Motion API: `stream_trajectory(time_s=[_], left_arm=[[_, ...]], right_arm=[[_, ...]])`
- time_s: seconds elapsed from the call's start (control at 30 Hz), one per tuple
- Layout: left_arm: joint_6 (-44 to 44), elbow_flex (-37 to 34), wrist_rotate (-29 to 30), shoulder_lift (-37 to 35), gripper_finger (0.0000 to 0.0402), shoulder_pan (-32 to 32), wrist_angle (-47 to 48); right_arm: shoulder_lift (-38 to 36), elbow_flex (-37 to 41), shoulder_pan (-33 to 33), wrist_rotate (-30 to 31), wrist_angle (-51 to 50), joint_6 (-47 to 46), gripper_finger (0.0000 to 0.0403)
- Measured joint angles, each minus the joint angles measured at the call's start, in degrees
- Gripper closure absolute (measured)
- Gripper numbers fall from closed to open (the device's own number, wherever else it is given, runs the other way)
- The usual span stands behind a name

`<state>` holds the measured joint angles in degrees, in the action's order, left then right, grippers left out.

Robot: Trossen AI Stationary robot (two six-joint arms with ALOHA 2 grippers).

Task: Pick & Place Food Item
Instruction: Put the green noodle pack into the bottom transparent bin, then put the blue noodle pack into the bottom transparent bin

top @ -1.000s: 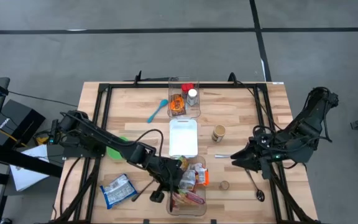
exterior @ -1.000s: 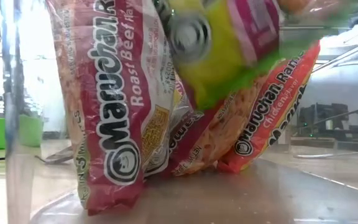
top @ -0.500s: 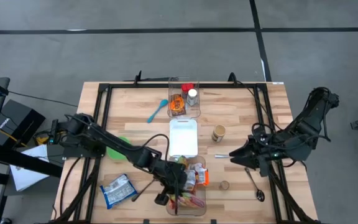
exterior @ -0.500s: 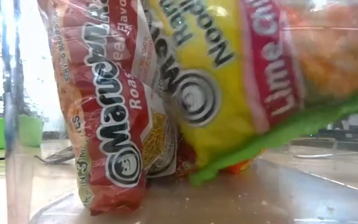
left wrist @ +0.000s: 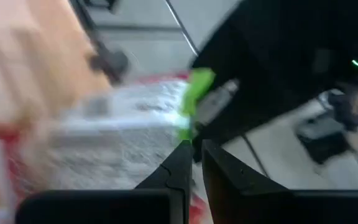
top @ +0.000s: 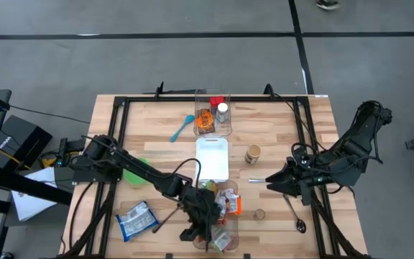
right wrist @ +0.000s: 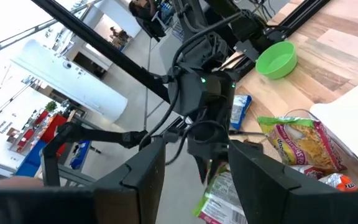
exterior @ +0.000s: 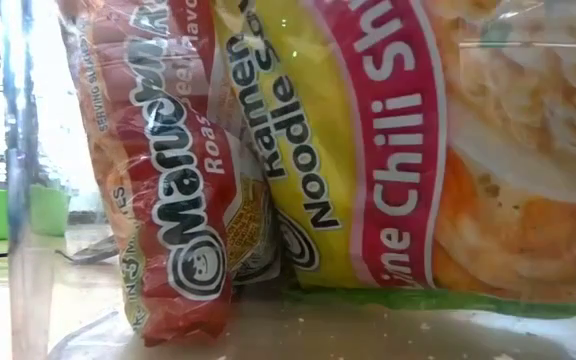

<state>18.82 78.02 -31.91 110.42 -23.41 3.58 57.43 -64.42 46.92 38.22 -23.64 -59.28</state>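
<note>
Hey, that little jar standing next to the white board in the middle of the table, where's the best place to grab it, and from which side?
Grip the jar across its round body, coming down from above, probably with the open right gripper, which is nearer. It stands upright and apart from the white board, so its sides look free all round.

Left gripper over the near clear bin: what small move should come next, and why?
Probably open the left gripper a little wider and lift clear. The yellow lime chili ramen pack already sits on the floor of the clear bin, leaning against the red roast beef pack, so nothing is left to carry.
</note>
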Motion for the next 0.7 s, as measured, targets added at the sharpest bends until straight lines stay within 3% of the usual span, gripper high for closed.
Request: stream_trajectory(time_s=[0.2,0.47,0.57,0.7], left_arm=[[1.41,0.04,-0.05,-2.96,0.0363,-0.45,0.75],[0.23,0.02,16.03,-12.86,0.0341,1.21,3.09],[-1.98,0.07,22.32,-17.45,0.0327,1.26,9.62],[-1.26,0.07,25.58,-22.5,0.0305,0.84,25.56]], right_arm=[[0.0,0.0,0.0,-0.9,0.08,1.1,0.0232],[0.01,0.0,-0.02,-0.76,0.03,1.55,0.0232],[0.0,0.0,-0.02,-0.7,-0.07,2.36,0.0232],[0.0,0.0,-0.13,-0.5,-0.13,2.7,0.0232]])
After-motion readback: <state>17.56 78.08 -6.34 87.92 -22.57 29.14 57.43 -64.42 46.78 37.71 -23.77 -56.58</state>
